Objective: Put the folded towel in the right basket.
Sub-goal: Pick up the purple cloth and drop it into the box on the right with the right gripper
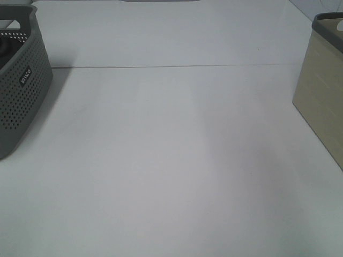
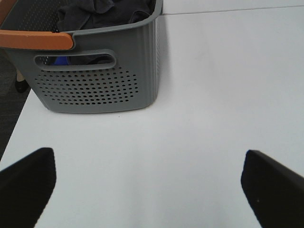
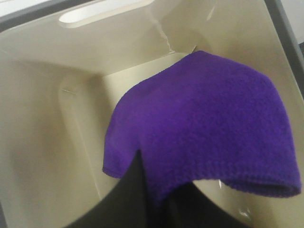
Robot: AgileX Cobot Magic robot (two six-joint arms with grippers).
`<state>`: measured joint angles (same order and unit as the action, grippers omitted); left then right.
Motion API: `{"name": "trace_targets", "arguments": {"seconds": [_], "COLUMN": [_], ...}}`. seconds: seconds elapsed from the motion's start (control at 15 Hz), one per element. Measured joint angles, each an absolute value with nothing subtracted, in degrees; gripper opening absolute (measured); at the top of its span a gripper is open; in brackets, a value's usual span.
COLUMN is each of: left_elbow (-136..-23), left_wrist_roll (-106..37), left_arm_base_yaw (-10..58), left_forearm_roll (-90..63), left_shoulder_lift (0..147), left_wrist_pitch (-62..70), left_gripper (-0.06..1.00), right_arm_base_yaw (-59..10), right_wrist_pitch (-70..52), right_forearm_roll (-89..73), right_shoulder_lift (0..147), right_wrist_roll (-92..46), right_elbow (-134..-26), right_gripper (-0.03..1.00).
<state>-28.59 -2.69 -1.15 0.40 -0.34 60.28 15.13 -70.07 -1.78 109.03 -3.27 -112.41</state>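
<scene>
In the right wrist view the folded purple towel (image 3: 204, 123) hangs inside the beige right basket (image 3: 52, 123), above its floor. My right gripper (image 3: 161, 202) is under and behind the towel and is shut on it; its dark fingers (image 3: 126, 199) are partly covered by the cloth. The right basket shows at the right edge of the exterior view (image 1: 324, 85). My left gripper (image 2: 149, 190) is open and empty over the bare white table. Neither gripper shows in the exterior view.
A grey perforated basket (image 1: 21, 80) stands at the table's left edge. In the left wrist view it (image 2: 95, 80) holds dark cloths and has an orange handle (image 2: 38, 40). The white table (image 1: 171, 160) lies between the two baskets.
</scene>
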Motion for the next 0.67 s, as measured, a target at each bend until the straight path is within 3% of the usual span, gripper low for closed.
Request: {"name": "trace_targets", "arguments": {"seconds": [0.13,0.2,0.33,0.4,0.47,0.67], "left_elbow": [-28.59,-28.59,-28.59,-28.59,-28.59,-28.59], "left_wrist_roll": [-2.69,-2.69,-2.69,-2.69,-2.69,-2.69], "left_arm_base_yaw": [-1.15,-1.15,-1.15,-1.15,-1.15,-1.15], "left_forearm_roll": [0.40,0.40,0.40,0.40,0.40,0.40], "left_shoulder_lift": [-0.34,-0.34,-0.34,-0.34,-0.34,-0.34], "left_wrist_pitch": [60.28,60.28,60.28,60.28,60.28,60.28], "left_gripper": [0.99,0.99,0.99,0.99,0.99,0.99], "right_arm_base_yaw": [15.13,15.13,15.13,15.13,15.13,15.13], "right_wrist_pitch": [-70.02,-70.02,-70.02,-69.96,-69.96,-69.96], "right_forearm_roll": [-1.66,-1.66,-1.66,-1.66,-1.66,-1.66], "right_shoulder_lift": [110.81,111.55,112.47,112.70,112.76,112.76], "right_wrist_roll": [-2.23,-1.66,-0.69,-0.69,-0.69,-0.57], "right_elbow": [-112.41,-112.41,-112.41,-112.41,-112.41,-112.41], "right_gripper": [0.08,0.18,0.57,0.73,0.82,0.89]}}
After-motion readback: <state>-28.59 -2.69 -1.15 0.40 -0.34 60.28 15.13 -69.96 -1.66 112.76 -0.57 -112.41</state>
